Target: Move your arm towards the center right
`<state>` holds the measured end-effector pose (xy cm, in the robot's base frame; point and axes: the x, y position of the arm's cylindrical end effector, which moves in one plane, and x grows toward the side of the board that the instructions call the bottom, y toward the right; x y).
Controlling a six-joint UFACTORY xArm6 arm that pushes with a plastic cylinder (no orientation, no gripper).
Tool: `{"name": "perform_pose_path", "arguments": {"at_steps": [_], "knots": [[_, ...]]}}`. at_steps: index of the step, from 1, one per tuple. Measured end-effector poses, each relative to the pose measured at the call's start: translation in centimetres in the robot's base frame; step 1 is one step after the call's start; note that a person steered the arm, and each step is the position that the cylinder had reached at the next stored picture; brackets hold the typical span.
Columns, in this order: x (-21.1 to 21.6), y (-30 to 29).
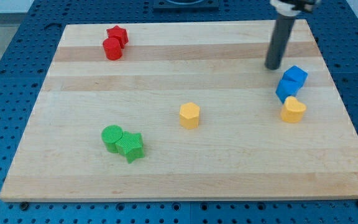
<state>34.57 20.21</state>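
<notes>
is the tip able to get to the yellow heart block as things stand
Probably not in a straight line: my tip sits above the blue blocks, which lie between it and the yellow heart block. Swinging round on the bare board to their left looks open.

My tip (273,66) — upper right, just beside the blue cube (295,76).

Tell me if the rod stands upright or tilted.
Nearly upright. The rod runs almost straight down to my tip, leaning slightly to the view's right at its top. My tip sits above-left of the blue blocks, apart from them.
</notes>
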Motion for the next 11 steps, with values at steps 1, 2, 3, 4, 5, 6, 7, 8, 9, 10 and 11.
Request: {"name": "perform_pose_path", "arguments": {"at_steps": [1, 2, 3, 4, 5, 6, 7, 8, 9, 10, 11], "knots": [[0.1, 5.3], [0.1, 6.2], [1.4, 6.7], [2.8, 6.4], [3.0, 6.3], [2.8, 5.5], [2.4, 4.0], [2.4, 4.0], [3.5, 7.5], [5.2, 9.3], [5.2, 8.8]]}}
